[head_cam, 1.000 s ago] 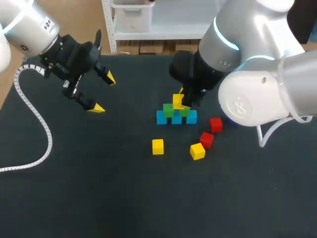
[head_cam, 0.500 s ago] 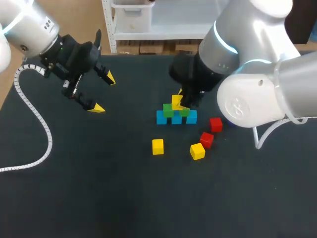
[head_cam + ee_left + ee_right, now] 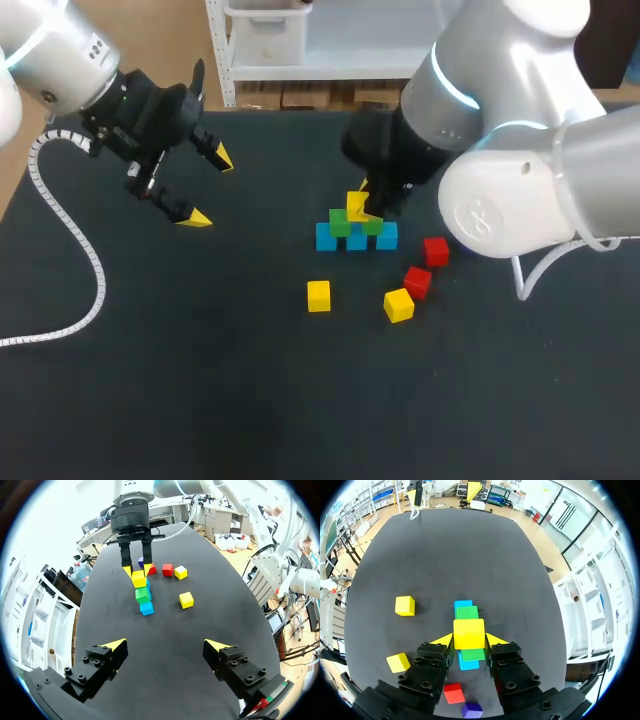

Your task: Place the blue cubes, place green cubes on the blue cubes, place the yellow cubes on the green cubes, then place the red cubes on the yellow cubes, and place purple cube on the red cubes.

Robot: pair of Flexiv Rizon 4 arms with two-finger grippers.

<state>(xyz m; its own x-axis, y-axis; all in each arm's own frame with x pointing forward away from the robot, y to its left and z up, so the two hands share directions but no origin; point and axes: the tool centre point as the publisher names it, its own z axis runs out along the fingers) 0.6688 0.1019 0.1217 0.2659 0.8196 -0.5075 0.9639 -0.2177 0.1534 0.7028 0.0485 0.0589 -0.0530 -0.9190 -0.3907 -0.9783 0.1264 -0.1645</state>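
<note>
Yellow cube [image 3: 356,205] clamped in my right gripper [image 3: 469,640], near frame centre.
Green cubes [image 3: 340,224] beneath it; my left gripper [image 3: 208,188], upper left, fingers apart.

Loose cubes [image 3: 398,305] before and right of stack [image 3: 356,230].

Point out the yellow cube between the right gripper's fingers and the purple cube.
yellow cube [image 3: 468,633], right wrist view, middle of its top face.
purple cube [image 3: 471,709], right wrist view, its top face.

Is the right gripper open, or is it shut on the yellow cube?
Shut on it: both yellow tips of the right gripper press the yellow cube from two sides.
</note>
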